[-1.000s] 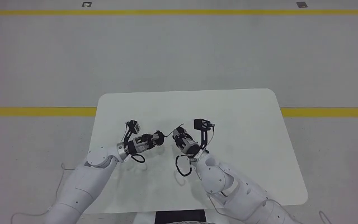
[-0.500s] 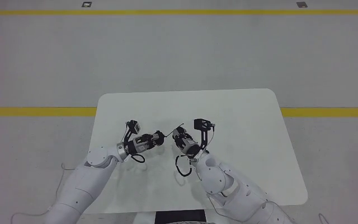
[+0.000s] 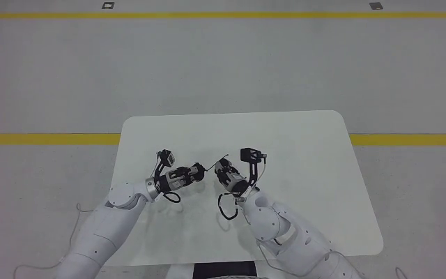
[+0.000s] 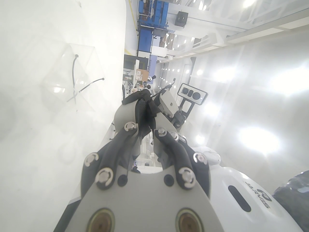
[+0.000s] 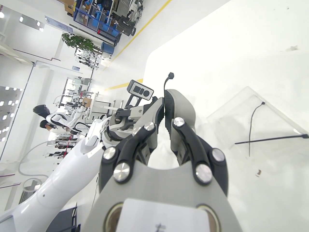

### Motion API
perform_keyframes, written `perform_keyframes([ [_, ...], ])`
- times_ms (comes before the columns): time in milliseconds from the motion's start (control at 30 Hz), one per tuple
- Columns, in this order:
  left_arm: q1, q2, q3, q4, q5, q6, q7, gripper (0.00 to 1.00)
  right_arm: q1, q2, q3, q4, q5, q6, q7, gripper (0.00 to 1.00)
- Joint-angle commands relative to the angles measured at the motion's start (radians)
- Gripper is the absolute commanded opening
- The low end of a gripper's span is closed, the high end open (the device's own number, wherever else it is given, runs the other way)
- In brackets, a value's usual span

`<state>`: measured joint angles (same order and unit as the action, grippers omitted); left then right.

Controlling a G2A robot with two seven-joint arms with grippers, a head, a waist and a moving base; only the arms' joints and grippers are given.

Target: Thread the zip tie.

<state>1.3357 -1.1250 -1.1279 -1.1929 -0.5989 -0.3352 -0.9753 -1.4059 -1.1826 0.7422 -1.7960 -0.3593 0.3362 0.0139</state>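
Above the middle of the white table [image 3: 300, 139] my two grippers face each other closely. My right gripper [image 5: 165, 102] is shut on a thin black zip tie [image 5: 165, 85], whose square head sticks out beyond the fingertips. In the top view the zip tie [image 3: 224, 157] shows as a short black line rising from the right gripper [image 3: 222, 167]. My left gripper [image 4: 144, 96] has its fingers pressed together on the tie's other end, a thin black strand leaving its tips. In the top view the left gripper [image 3: 198, 169] sits just left of the right one.
A clear plastic tray [image 5: 277, 121] lies on the table beyond the grippers and holds two spare black zip ties [image 5: 251, 126], crossed over each other. The left wrist view shows that tray [image 4: 58, 73] and the spare ties [image 4: 73, 68] too. Bare tabletop surrounds the arms.
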Motion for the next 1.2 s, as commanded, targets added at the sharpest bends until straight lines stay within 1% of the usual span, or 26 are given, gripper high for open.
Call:
perform_keyframes([
  [0, 0.0, 0.0, 0.0, 0.0, 0.0, 0.0, 0.0, 0.0, -0.003, -0.002, 0.003, 0.0, -0.002, -0.004, 0.004, 0.0],
  [600, 0.0, 0.0, 0.0, 0.0, 0.0, 0.0, 0.0, 0.0, -0.012, -0.029, 0.017, 0.008, -0.031, 0.004, 0.046, 0.0],
  [800, 0.0, 0.0, 0.0, 0.0, 0.0, 0.0, 0.0, 0.0, -0.02, -0.036, 0.026, 0.007, -0.033, -0.007, 0.052, 0.0],
  [967, 0.0, 0.0, 0.0, 0.0, 0.0, 0.0, 0.0, 0.0, -0.025, -0.042, 0.037, 0.013, -0.013, -0.036, 0.063, 0.0],
  [1167, 0.0, 0.0, 0.0, 0.0, 0.0, 0.0, 0.0, 0.0, -0.023, -0.051, 0.033, 0.03, -0.024, -0.025, 0.076, 0.0],
])
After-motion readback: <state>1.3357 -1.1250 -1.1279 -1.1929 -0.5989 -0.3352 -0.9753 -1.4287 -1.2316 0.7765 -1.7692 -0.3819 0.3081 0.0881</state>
